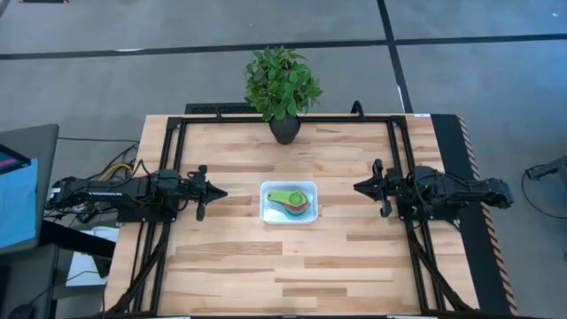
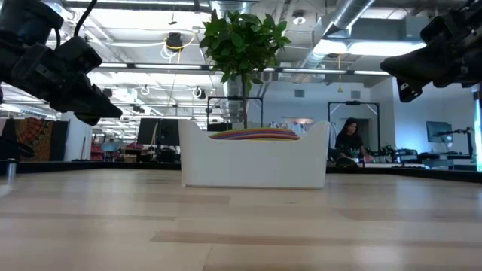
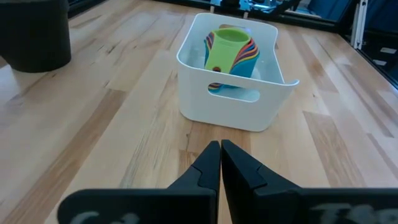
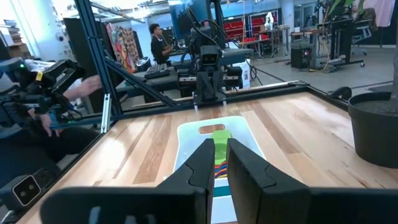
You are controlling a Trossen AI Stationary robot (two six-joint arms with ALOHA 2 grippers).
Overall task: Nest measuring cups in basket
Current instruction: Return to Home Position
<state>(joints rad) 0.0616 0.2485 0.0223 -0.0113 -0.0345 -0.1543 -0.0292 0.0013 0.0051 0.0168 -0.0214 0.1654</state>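
The white basket (image 1: 265, 203) sits mid-table with the measuring cups (image 1: 289, 201) nested in it as one stack, the green one on top and the handles pointing toward the left side. In the low view only the stack's coloured rims (image 2: 254, 135) show over the basket's wall (image 2: 252, 162). My left gripper (image 1: 221, 192) (image 3: 220, 147) hovers left of the basket (image 3: 230, 102), shut, pointing at it. My right gripper (image 1: 358, 188) (image 4: 221, 144) hovers to the basket's right, shut but for a thin slit, with the cups (image 4: 217, 134) beyond it. Both hang above the table (image 2: 113, 113) (image 2: 388, 68).
A dark pot with a green plant (image 1: 284, 128) stands at the far edge, behind the basket. Bare wood lies on all sides of the basket. Black frame rails (image 1: 174, 168) run along both table sides. A person (image 2: 350, 139) sits in the room beyond.
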